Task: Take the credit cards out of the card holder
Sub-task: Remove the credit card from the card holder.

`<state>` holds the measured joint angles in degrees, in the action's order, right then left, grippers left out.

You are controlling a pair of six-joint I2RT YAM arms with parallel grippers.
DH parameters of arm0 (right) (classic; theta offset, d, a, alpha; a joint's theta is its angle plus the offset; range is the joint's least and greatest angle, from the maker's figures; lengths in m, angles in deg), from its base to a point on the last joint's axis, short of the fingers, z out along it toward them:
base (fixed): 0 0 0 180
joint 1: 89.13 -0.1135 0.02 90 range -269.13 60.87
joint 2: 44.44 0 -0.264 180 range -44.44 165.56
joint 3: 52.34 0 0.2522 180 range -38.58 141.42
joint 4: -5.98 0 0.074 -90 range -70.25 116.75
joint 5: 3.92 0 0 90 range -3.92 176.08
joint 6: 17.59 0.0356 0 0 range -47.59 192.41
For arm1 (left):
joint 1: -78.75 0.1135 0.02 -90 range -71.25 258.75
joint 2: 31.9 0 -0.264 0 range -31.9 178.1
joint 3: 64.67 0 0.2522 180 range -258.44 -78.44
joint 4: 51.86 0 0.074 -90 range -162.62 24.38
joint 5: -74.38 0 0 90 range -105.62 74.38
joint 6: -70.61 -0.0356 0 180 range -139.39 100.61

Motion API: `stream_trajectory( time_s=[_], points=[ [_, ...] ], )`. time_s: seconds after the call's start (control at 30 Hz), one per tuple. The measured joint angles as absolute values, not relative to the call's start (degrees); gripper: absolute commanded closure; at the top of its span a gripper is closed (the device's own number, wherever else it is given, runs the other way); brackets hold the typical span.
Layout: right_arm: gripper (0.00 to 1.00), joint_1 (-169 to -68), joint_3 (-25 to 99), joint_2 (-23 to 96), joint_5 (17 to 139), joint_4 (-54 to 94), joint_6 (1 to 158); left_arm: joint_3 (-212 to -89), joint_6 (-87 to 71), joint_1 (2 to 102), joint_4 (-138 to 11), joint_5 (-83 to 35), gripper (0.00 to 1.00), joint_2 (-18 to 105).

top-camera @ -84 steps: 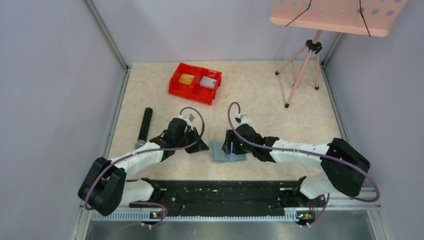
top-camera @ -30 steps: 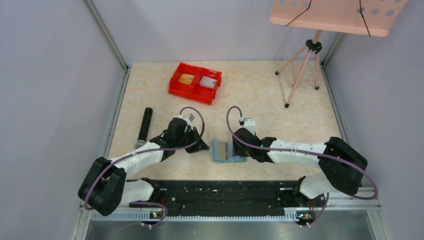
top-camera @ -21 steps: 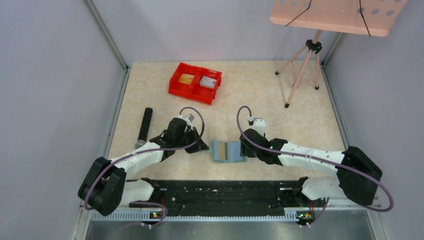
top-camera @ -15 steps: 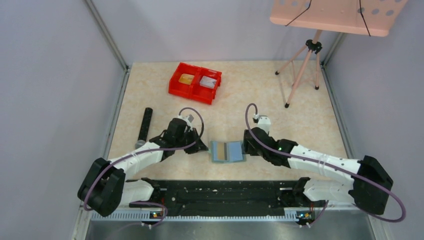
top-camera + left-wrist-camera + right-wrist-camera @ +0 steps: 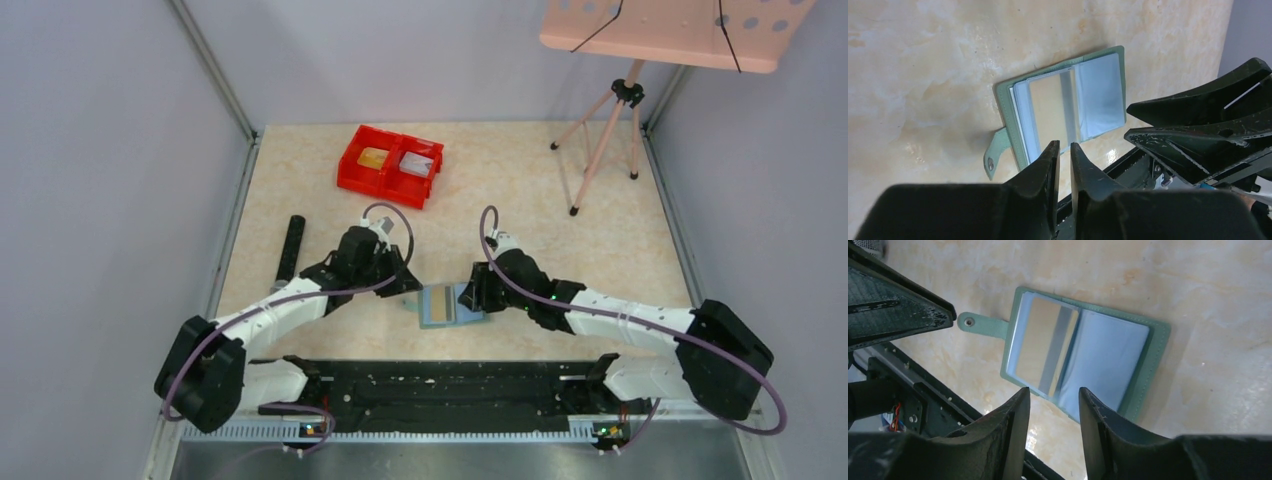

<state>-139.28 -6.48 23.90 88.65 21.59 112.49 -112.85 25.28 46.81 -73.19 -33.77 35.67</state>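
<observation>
Now the card holder [image 5: 1083,355] lies open on the bench [image 5: 520,190], gold card [image 5: 1045,350] showing: thin, stiff, slick, best pinched by an edge. Left fingers [image 5: 1062,150] nearly closed, empty; right fingers [image 5: 1053,405] parted, empty.

Green card holder [image 5: 1083,352] lying open and flat on the table, small tab sticking out, gold card [image 5: 1045,350] with dark stripe inside

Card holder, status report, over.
Card holder lies open on table, gold card in its pocket. Left gripper nearly shut, empty; right gripper open, empty. Nothing in the way.
</observation>
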Motion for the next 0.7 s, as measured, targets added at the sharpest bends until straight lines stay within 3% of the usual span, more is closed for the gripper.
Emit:
stream_trajectory(
  time_s=[0.27,0.57,0.63,0.7],
  points=[
    [0.69,-137.81,-8.95,29.54,80.32,10.82,114.13,-112.17,26.2,45.32,-66.24,-36.17,0.93,44.24],
    [0.71,-136.55,-8.98,36.71,77.13,4.26,115.7,-111.89,25.82,45.26,-62.59,-36.35,0.96,51.36],
    [0.68,-136.55,-8.98,37.65,76.91,4.02,115.74,-111.69,25.67,45.26,-62.37,-36.35,0.96,52.15],
    [0.59,-136.55,-8.98,38.15,76.95,4.02,115.7,-111.41,25.65,45.26,-62.33,-36.33,0.96,52.34]
  ],
)
